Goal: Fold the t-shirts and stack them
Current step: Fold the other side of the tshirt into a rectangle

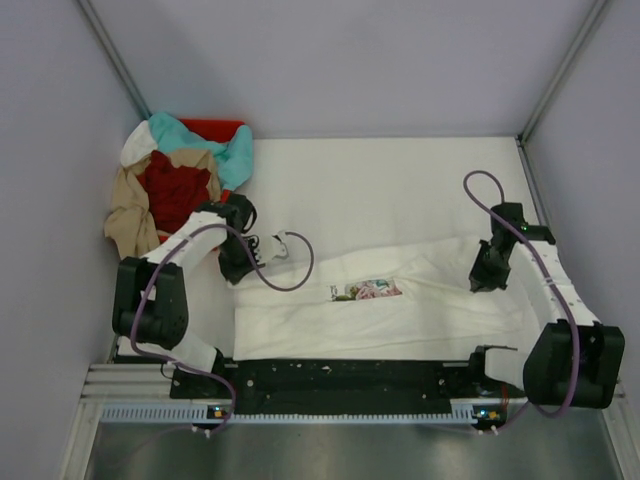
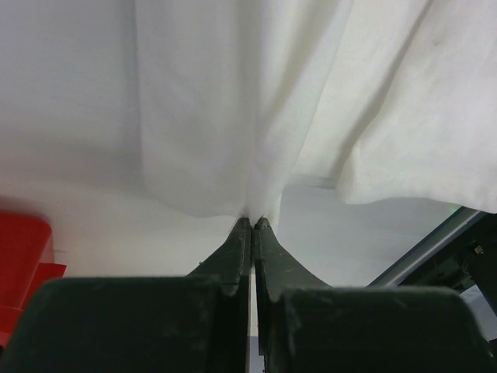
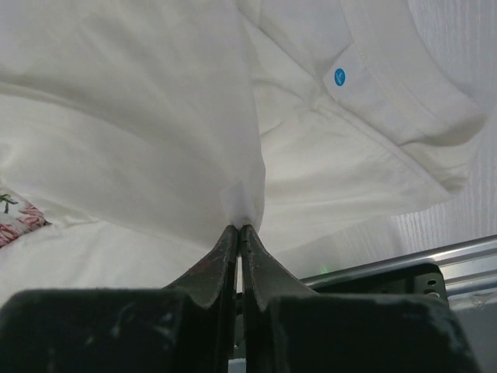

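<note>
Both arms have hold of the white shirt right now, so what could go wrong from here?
The left gripper and right gripper each pinch only a thin bit of the white t-shirt at their tips, so it may slip out when pulled. The shirt lies bunched, its flower print half hidden in a crease, so the fold may come out crooked. The left arm's purple cable loops over the cloth and might drag it.

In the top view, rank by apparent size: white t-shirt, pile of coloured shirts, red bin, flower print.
Largest: white t-shirt.
Next: pile of coloured shirts.
Last, unranked: red bin and flower print; their visible parts look alike, and the pile covers most of the bin.
</note>
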